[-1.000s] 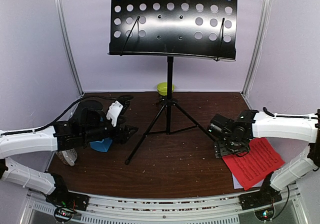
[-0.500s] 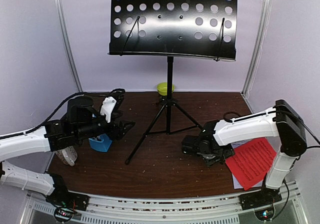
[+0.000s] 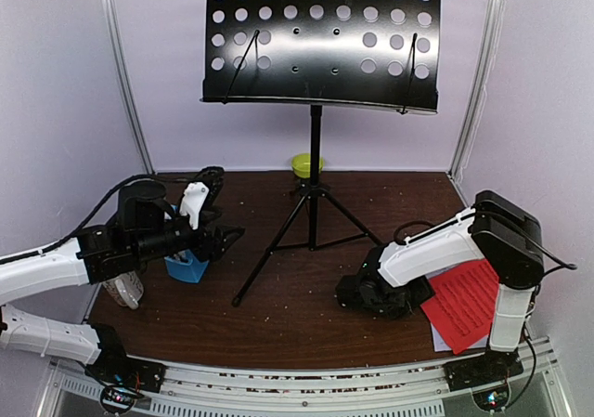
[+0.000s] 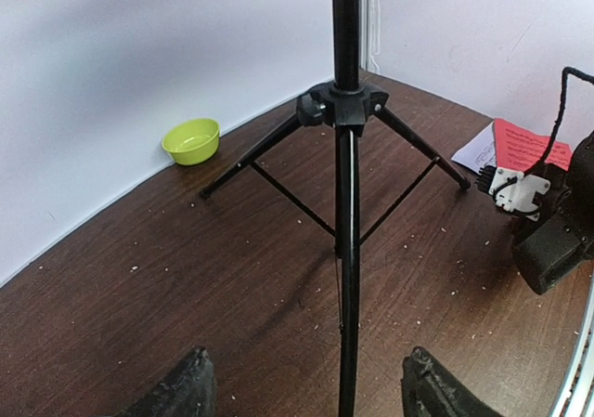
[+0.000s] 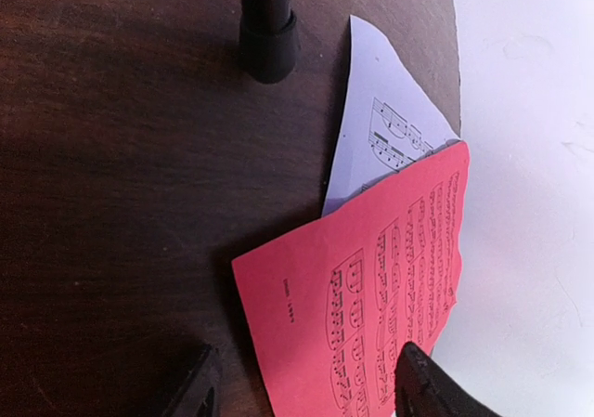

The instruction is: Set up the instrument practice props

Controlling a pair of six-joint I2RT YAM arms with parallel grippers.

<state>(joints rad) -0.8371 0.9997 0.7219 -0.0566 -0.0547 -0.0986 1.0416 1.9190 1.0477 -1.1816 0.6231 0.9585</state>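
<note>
The black perforated music stand [image 3: 321, 36] stands at mid table on its tripod [image 4: 345, 110]. The blue metronome [image 3: 188, 267] sits on the table at the left, partly hidden behind my left gripper [image 3: 228, 238]. That gripper is open and empty; in the left wrist view [image 4: 311, 398] it faces the tripod's near leg, apart from it. The red music sheet [image 3: 467, 298] lies at the right edge over the white sheet [image 5: 385, 124]. My right gripper [image 5: 306, 391] is open and low, and the red sheet's [image 5: 371, 287] near corner lies between its fingers.
A lime-green bowl [image 3: 305, 164] sits at the back wall behind the tripod; it also shows in the left wrist view [image 4: 192, 140]. A white object [image 3: 123, 292] lies partly under my left arm. A tripod foot [image 5: 268, 50] stands just beyond the sheets.
My right arm has folded and its wrist has swung left and down to the table beside the red sheet. My left arm has drawn back a little, uncovering the blue metronome.
</note>
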